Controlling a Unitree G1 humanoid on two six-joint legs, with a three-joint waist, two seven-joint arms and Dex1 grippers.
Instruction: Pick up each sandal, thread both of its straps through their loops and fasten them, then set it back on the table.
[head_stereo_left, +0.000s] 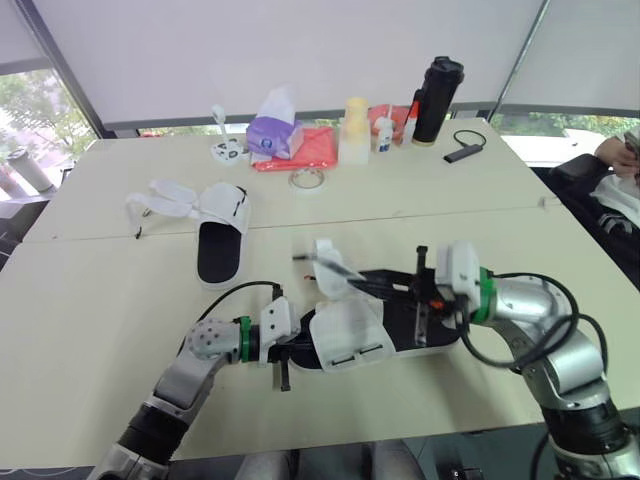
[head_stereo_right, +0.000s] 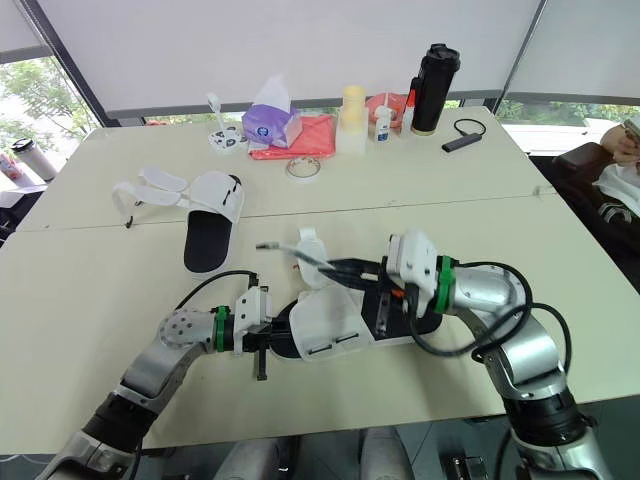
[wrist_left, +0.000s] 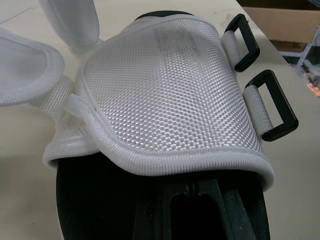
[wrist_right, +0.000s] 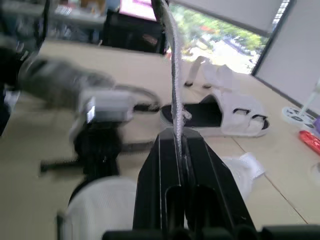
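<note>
The near sandal (head_stereo_left: 345, 335), black sole with white woven flaps, lies in front of me at the table's middle. My left gripper (head_stereo_left: 288, 352) is shut under its flap. In the left wrist view the flap (wrist_left: 160, 85) carries two black loops (wrist_left: 274, 106) with nothing threaded through them. My right gripper (head_stereo_left: 352, 278) is shut on a white strap (wrist_right: 173, 75) of this sandal and holds it lifted above the footbed. The second sandal (head_stereo_left: 220, 228) lies further back on the left, straps spread open.
Along the far edge stand a purple tissue box (head_stereo_left: 272, 132), a red cloth (head_stereo_left: 312, 148), a tape roll (head_stereo_left: 306, 179), a pale bottle (head_stereo_left: 354, 130), a black flask (head_stereo_left: 437, 100) and a black cabled device (head_stereo_left: 465, 150). A person's hand (head_stereo_left: 620, 150) is at the far right.
</note>
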